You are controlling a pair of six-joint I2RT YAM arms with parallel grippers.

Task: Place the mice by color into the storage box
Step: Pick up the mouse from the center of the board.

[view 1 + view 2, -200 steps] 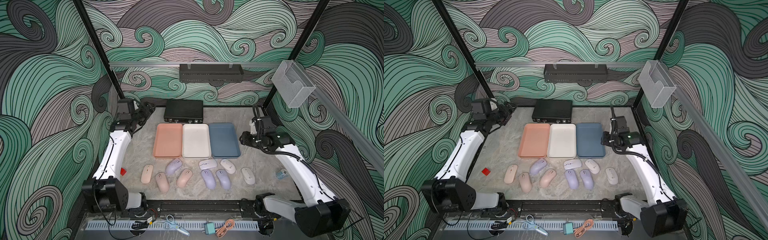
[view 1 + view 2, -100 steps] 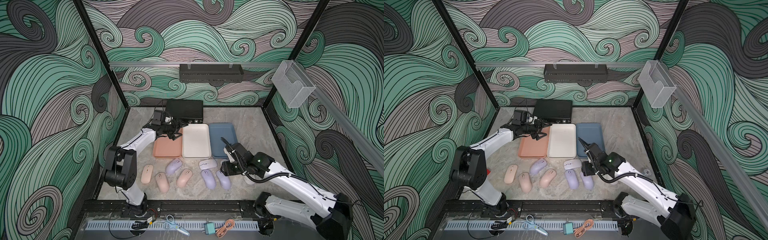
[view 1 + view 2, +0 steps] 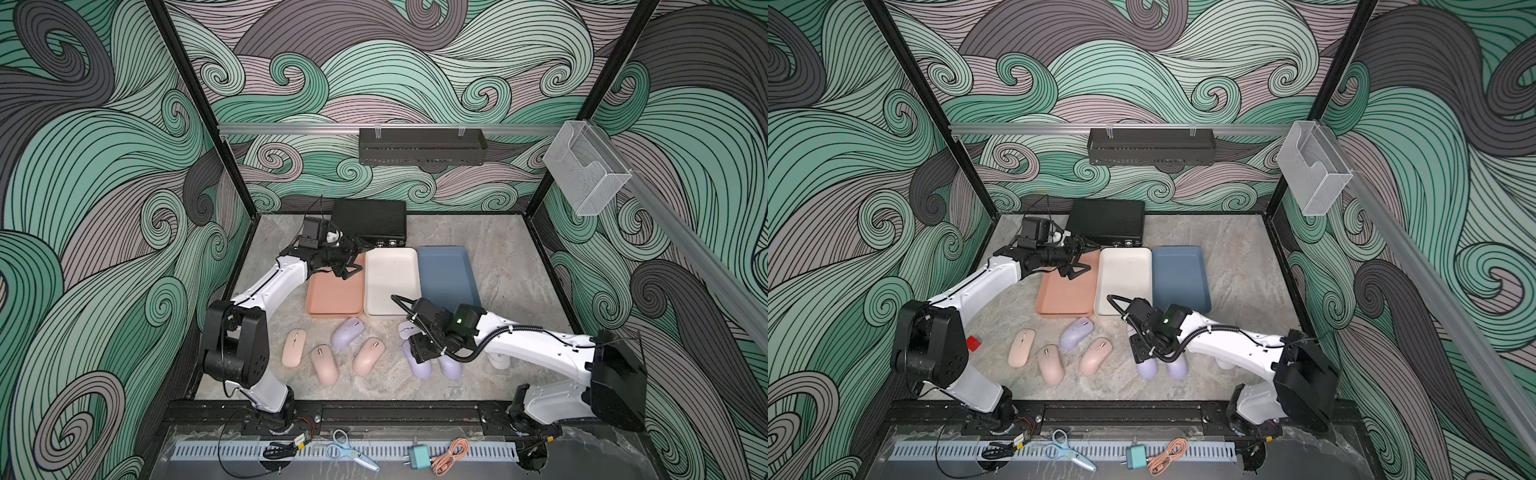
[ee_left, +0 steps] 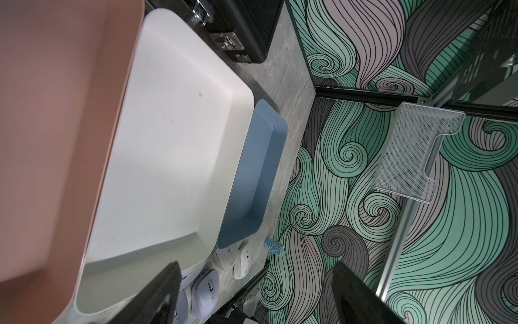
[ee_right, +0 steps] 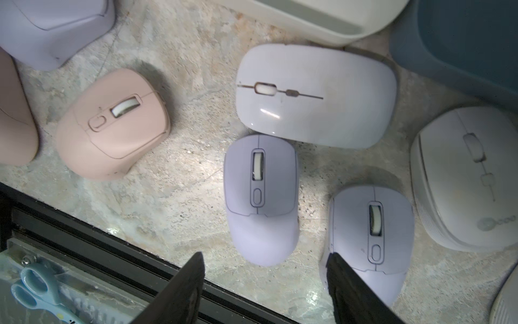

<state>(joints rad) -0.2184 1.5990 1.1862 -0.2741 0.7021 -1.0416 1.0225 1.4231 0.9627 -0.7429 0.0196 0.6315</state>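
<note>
Salmon (image 3: 332,299), white (image 3: 390,286) and blue (image 3: 446,276) trays of the storage box lie side by side, all empty. In front of them lie the mice: three pink (image 3: 324,365), a purple one (image 3: 348,332) and a purple pair (image 5: 260,196) (image 5: 370,238), with whitish ones (image 5: 314,95) partly under my right arm. My right gripper (image 5: 265,255) hangs open just above the purple pair, one finger over the outer purple mouse. My left gripper (image 3: 362,258) is open and empty above the salmon tray's far end.
A black case (image 3: 369,220) stands behind the trays. On the walls hang a black shelf (image 3: 422,145) and a wire-mesh bin (image 3: 586,170). A small red block (image 3: 972,343) lies by the left arm's base. Scissors (image 3: 349,449) and a charger with cable (image 3: 419,457) lie beyond the front rail.
My left arm swung from the far left corner to above the salmon tray. My right arm came from beside the blue tray down over the purple mice, and its jaws opened wider.
</note>
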